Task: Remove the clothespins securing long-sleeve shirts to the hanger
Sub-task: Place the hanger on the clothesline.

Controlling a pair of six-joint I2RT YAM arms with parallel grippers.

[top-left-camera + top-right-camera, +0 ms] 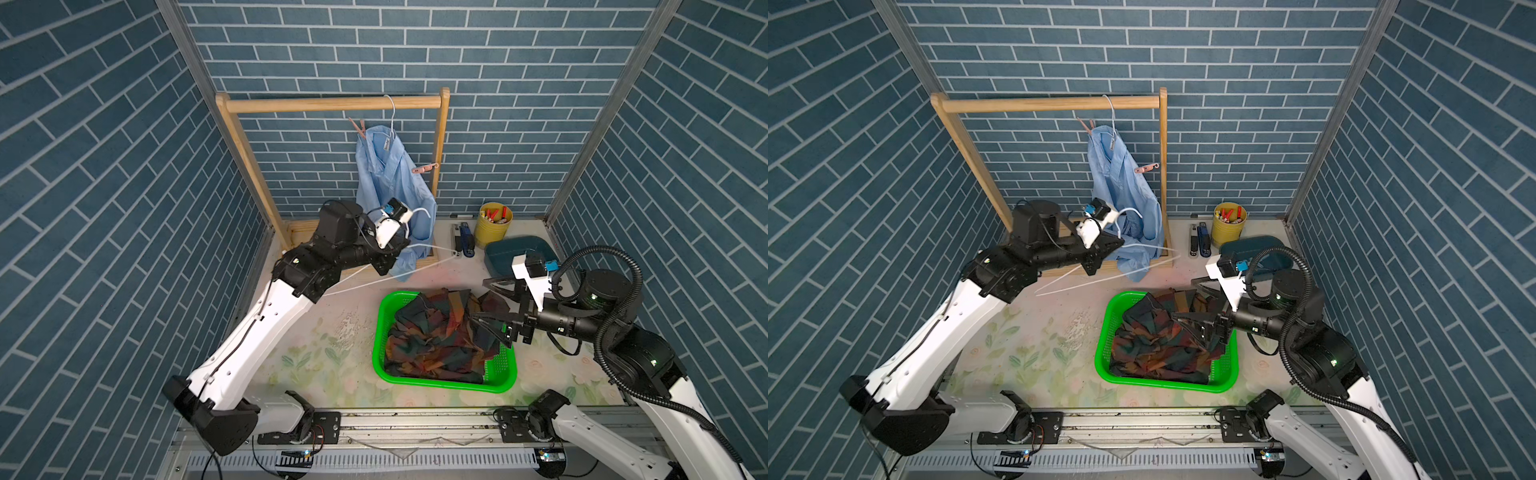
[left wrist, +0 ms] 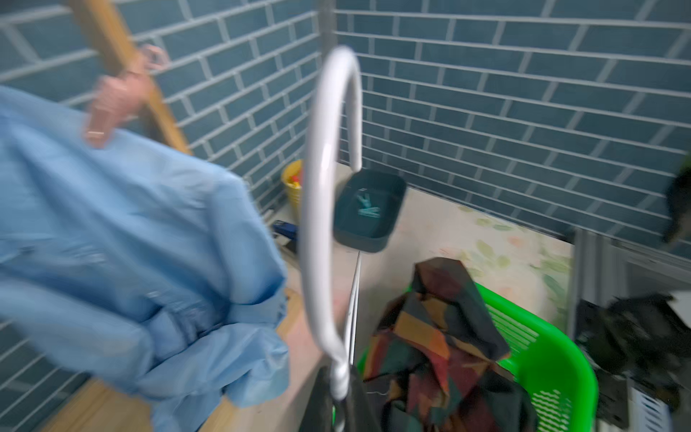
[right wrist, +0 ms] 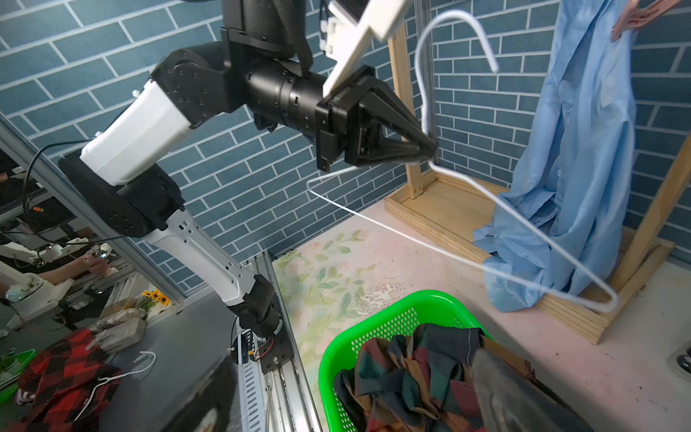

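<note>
A wooden rack (image 1: 332, 104) stands at the far side of a floral table (image 1: 328, 349). Right of it sit two staplers (image 1: 464, 241), a yellow cup (image 1: 489, 235) of sticks and a dark teal tray (image 1: 498, 250); a green basket (image 1: 440, 383) lies nearer.

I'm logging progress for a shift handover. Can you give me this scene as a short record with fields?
left gripper: shut on the bare white hanger
right gripper: open, over the plaid shirt
plaid shirt: heaped in the green basket
pale blue shirt: hanging from the wooden rack
pink clothespins: two, clipped on the pale blue shirt
teal clothespins: in the dark tray
</note>
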